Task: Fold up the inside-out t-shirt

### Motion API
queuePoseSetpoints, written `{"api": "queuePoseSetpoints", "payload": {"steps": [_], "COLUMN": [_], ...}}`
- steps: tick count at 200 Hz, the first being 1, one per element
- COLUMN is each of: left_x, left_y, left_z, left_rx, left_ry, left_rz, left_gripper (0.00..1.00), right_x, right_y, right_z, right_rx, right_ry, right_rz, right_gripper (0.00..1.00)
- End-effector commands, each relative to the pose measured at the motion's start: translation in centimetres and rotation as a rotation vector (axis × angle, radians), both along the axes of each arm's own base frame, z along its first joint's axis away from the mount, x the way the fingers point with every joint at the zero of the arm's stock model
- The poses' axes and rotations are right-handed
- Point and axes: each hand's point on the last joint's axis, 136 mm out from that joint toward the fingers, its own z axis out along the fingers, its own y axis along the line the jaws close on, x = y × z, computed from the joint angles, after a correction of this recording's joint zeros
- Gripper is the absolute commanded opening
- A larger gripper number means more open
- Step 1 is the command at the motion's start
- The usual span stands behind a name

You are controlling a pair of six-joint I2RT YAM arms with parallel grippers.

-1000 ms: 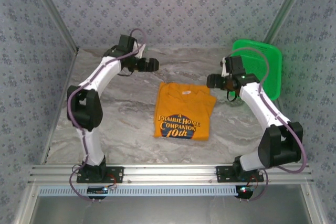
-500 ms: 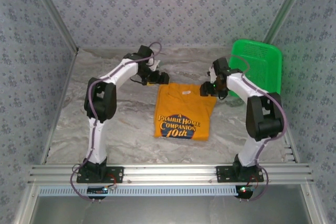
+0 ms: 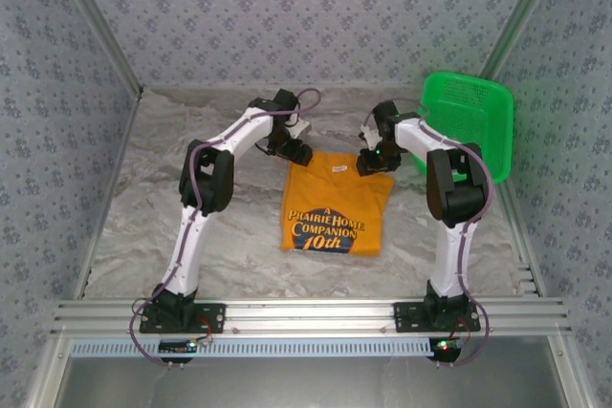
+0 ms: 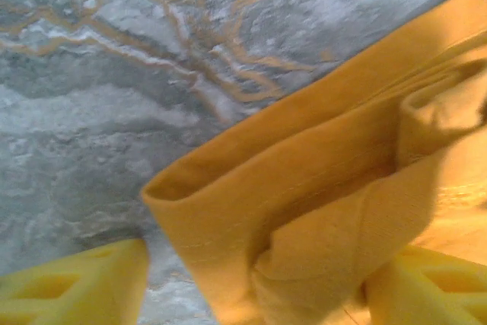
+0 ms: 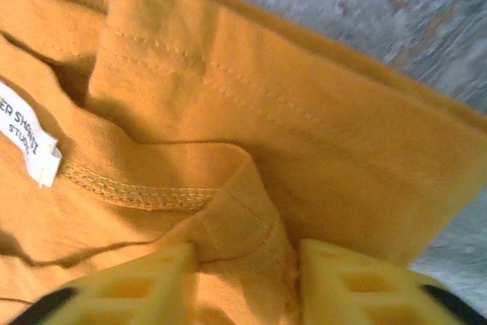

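Orange t-shirt lies flat in the middle of the grey marble tabletop. It is folded into a neat block shape. The sleeves are tucked in, and the neck end points away from the arms. The cloth is soft, and at the far corners you can see layers on top of each other with stitched edges.

A green mesh basket is at the far right, standing upright on the tabletop. Its open side faces us, so its mesh bottom shows. It is apart from the shirt.

The left tool is down at the far left corner of the shirt. From the left wrist, its yellow fingers stand wide. The folded corner sits between them. The cloth touches one finger, but some tabletop shows beside the other.

The right tool is at the far right corner, by the neck. From the right wrist, its yellow fingers are close together. A bunched fold of the shirt fills the space between them and touches both, and the tool is closing on the cloth.

Big yellow letters on the top of the shirt say "A PRAIRIE HOME COMPANION 10th".

A small white label hangs at the neck seam. Its tiny writing is cut off, but one word looks like "SHIRT".
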Motion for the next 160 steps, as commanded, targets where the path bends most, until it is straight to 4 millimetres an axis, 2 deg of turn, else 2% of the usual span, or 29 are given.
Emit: {"api": "queuePoseSetpoints", "payload": {"steps": [1,20,35,55,72,108,130,140,160], "left_x": [-0.8,-1.4,-2.0,-2.7,-3.7,-5.5,-5.8,-5.8,-4.8], "left_y": [-0.3,-1.2,-1.6,-1.4,-1.0,-0.6,-0.2,-0.2,0.0], "left_z": [0.3,1.1,1.9,3.1,4.4,8.6,10.8,11.5,11.9], "left_rx": [0.020,-0.032,-0.069,-0.075,-0.075,-0.107,-0.119,-0.123,-0.106], "left_ry": [0.019,0.033,0.047,0.053,0.049,-0.001,-0.029,-0.029,-0.043], "left_rz": [-0.033,-0.065,-0.088,-0.103,-0.114,-0.118,-0.087,-0.072,-0.020], "left_gripper": [0.56,0.34,0.19,0.12,0.07,0.09,0.10,0.15,0.14], "right_x": [-1.3,-1.2,-1.3,-1.6,-2.1,-2.9,-2.8,-2.6,-1.1], "right_y": [0.3,0.6,1.0,1.0,1.4,2.2,2.8,3.3,4.4], "right_z": [-0.6,0.3,1.3,3.1,5.4,10.5,12.9,13.9,15.0], "right_rx": [-0.002,-0.006,0.001,-0.010,0.016,0.084,0.122,0.145,0.184], "right_ry": [0.058,0.036,0.013,-0.015,-0.054,-0.137,-0.185,-0.204,-0.247], "right_rz": [0.050,0.069,0.092,0.112,0.125,0.139,0.155,0.166,0.197], "right_gripper": [0.21,0.07,0.01,0.00,0.00,0.00,0.00,0.00,0.00]}}
